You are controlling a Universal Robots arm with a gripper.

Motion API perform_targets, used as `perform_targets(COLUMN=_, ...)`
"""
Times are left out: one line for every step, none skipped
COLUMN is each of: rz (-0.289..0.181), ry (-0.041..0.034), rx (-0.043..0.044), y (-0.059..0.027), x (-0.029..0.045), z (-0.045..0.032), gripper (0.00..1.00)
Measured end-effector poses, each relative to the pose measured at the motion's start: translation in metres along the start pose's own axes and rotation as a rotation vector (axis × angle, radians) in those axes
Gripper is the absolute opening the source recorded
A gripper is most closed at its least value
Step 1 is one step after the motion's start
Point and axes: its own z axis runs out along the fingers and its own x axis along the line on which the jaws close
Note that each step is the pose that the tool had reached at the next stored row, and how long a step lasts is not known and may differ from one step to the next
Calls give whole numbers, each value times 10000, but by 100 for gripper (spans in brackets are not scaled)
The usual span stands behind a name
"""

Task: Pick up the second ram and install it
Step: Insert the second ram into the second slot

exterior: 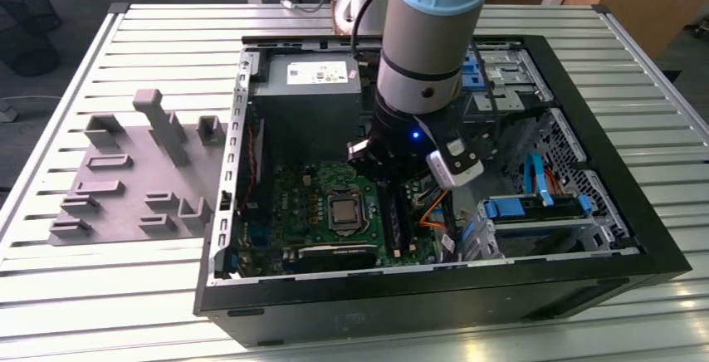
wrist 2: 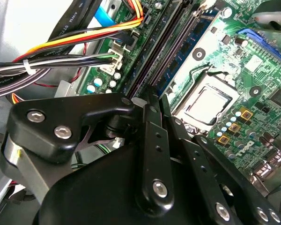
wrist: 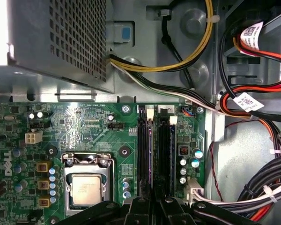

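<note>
**Now, seat it square**

Right, your gripper (wrist 2: 143, 101) is down inside the computer case (exterior: 620, 204), over the memory slots (wrist: 165, 154) beside the processor socket (wrist: 86, 183). The fingers (wrist 2: 152, 136) are narrow, tips almost together. The second ram (wrist: 150, 159) stands on edge along its slot, bluish board showing, one end under those tips; I can't tell whether you're pinching or only pressing. Push straight down, don't rock it sideways, and mind the cable bundle (wrist 2: 61, 61) just beside.
</note>
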Motion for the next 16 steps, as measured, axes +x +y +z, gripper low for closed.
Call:
perform_targets(rz=-1, ry=0, rx=0, y=1, x=0, z=3, gripper=14)
perform_targets(rz=1, ry=1, rx=1, y=1, x=2, z=6, gripper=14)
perform_targets(rz=1, ry=0, rx=-1, y=2, x=3, z=10, gripper=14)
perform_targets(rz=0, ry=0, rx=-2, y=2, x=3, z=13, gripper=14)
perform_targets(rz=0, ry=1, rx=1, y=2, x=3, z=14, gripper=14)
perform_targets(rz=1, ry=0, rx=-1, y=2, x=3, z=16, gripper=14)
perform_targets(rz=1, ry=0, rx=0, y=2, x=3, z=16, gripper=14)
perform_targets(rz=1, ry=0, rx=-1, y=2, x=3, z=17, gripper=14)
perform_targets(rz=0, ry=0, rx=0, y=2, x=3, z=17, gripper=14)
perform_targets(rz=1, ry=0, rx=-2, y=2, x=3, z=19, gripper=14)
perform_targets(rz=1, ry=-1, rx=-3, y=3, x=3, z=22, gripper=14)
perform_targets(rz=1, ry=0, rx=-2, y=2, x=3, z=21, gripper=14)
perform_targets(rz=1, ry=0, rx=0, y=2, x=3, z=21, gripper=14)
perform_targets(rz=1, ry=0, rx=1, y=2, x=3, z=22, gripper=14)
perform_targets(rz=1, ry=0, rx=0, y=2, x=3, z=24, gripper=14)
perform_targets(rz=1, ry=0, rx=0, y=3, x=3, z=25, gripper=14)
